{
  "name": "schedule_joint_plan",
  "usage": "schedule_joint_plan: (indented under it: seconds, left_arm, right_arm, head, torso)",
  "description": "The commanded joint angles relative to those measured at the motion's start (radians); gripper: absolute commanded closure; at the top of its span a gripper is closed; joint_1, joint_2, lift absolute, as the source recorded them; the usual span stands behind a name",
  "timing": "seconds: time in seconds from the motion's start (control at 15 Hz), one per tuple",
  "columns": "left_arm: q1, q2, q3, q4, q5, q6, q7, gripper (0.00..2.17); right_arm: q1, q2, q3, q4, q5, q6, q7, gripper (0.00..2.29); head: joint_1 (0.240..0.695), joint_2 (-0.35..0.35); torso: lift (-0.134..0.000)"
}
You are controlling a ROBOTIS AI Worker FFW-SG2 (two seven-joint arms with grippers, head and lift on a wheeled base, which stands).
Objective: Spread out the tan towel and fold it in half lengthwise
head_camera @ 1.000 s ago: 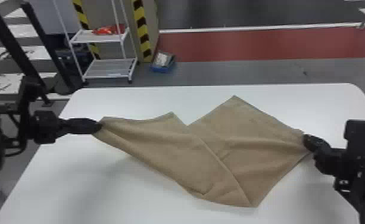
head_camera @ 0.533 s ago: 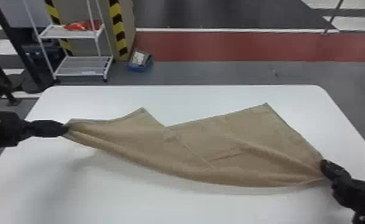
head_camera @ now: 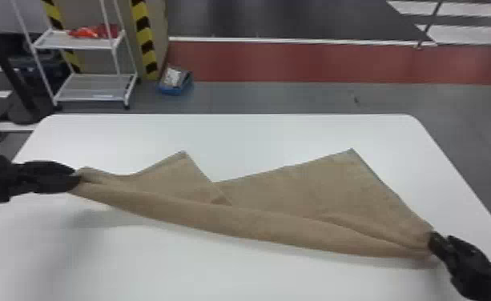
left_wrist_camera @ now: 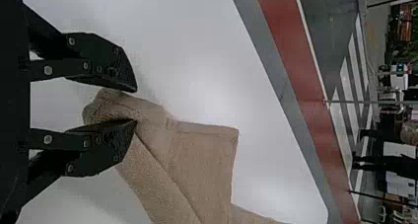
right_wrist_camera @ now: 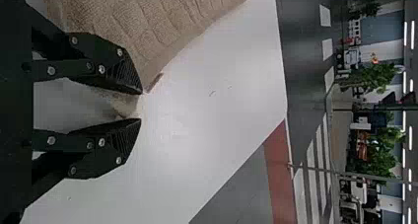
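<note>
My right tool has come toward the near side since half a second ago, and the right end of the tan towel came along with it. The towel lies across the bench, stretched between my two tools, with two corners pointing to the far side.

At my left tool the fingers stand apart, with a bunched end of the cloth between them. At my right tool they are also spread, and a bit of cloth is seen in the gap. So I judge neither one is pinching firmly.

The spreading is, I think, only partly done: width is gained, but the near edge is rolled over and the middle overlaps. Opening it flat is left, then the whole lengthwise fold.
</note>
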Motion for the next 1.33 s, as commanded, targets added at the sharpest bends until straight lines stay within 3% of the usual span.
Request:
schedule_joint_plan:
  seconds: [0.0,0.27,0.33,0.47,0.6,0.8,1.0,1.13,1.27]
  left_arm:
    - [0.005,-0.003,0.007,-0.002,0.005,0.0,0.009,0.06]
    - [0.01,-0.003,0.037,-0.011,0.025,0.0,0.033,0.05]
    - [0.01,-0.005,0.041,-0.011,0.028,0.0,0.039,0.05]
    - [0.021,-0.006,0.047,-0.016,0.054,0.0,0.064,0.06]
    - [0.028,-0.009,0.047,-0.016,0.069,-0.003,0.098,0.06]
    - [0.03,-0.024,0.035,-0.016,0.071,-0.003,0.111,0.06]
    - [0.03,-0.032,0.032,-0.02,0.063,-0.003,0.111,0.06]
    - [0.03,-0.034,0.032,-0.023,0.06,-0.003,0.111,0.06]
    - [0.031,-0.035,0.032,-0.023,0.06,-0.003,0.113,0.06]
  right_arm:
    - [0.008,0.011,-0.016,-0.033,0.0,0.014,0.0,0.07]
    - [0.023,0.009,-0.045,-0.099,0.006,0.02,0.0,0.06]
    - [0.025,0.0,-0.048,-0.111,0.041,0.02,0.023,0.06]
    - [0.02,-0.003,-0.045,-0.13,0.187,0.011,0.115,0.06]
    - [0.022,-0.014,-0.042,-0.145,0.302,-0.007,0.164,0.06]
    - [0.014,-0.052,-0.025,-0.137,0.42,-0.007,0.167,0.07]
    - [0.012,-0.103,-0.002,-0.127,0.509,-0.029,0.207,0.08]
    - [0.017,-0.113,0.027,-0.128,0.555,-0.029,0.207,0.08]
    - [0.002,-0.112,0.039,-0.127,0.53,-0.013,0.166,0.08]
  head:
    - [0.695,-0.045]
    - [0.695,-0.048]
    - [0.695,-0.048]
    - [0.695,-0.05]
    - [0.695,-0.048]
    - [0.695,-0.065]
    - [0.695,-0.093]
    - [0.695,-0.099]
    - [0.695,-0.099]
  torso:
    - [-0.123]
    - [-0.123]
    - [-0.123]
    - [-0.123]
    - [-0.123]
    - [-0.123]
    - [-0.123]
    - [-0.123]
    - [-0.123]
